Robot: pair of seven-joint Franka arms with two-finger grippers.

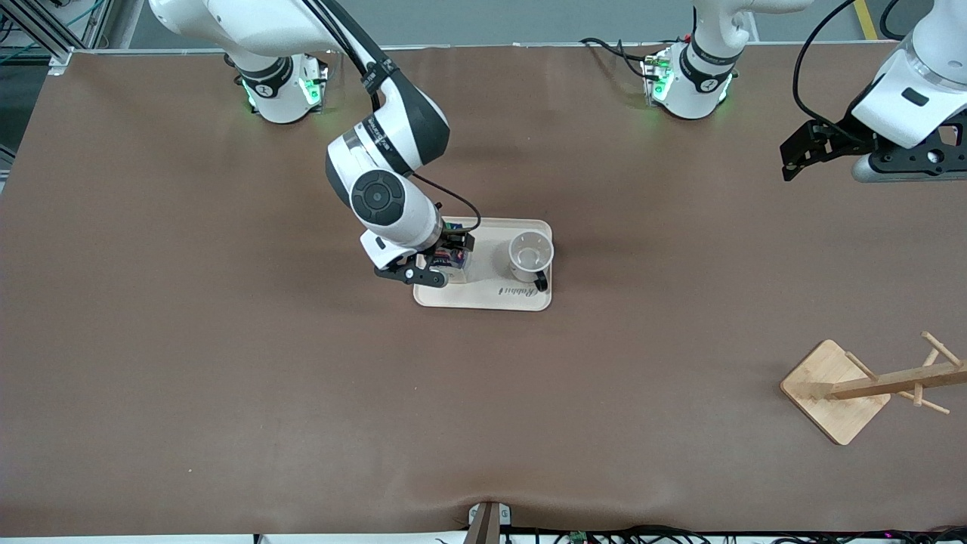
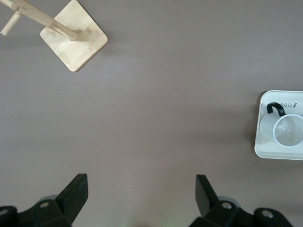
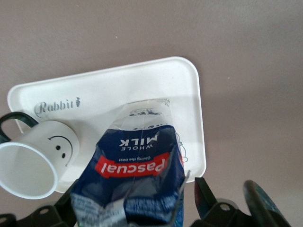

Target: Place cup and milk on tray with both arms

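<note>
Both items on tray (image 1: 483, 301): cup (image 1: 529, 253) upright, milk (image 3: 135, 175) standing beside it. Right gripper (image 1: 442, 261) around milk, jaws apart, release step; next, lift clear without tipping carton. Left gripper (image 2: 142, 198) spread, empty, waiting over bare table.

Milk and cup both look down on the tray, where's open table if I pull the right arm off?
Open table lies nearer the front camera than the tray, stretching to the wooden stand. The tray is crowded: cup, milk, right gripper around it. The left gripper waits open over bare table.
</note>
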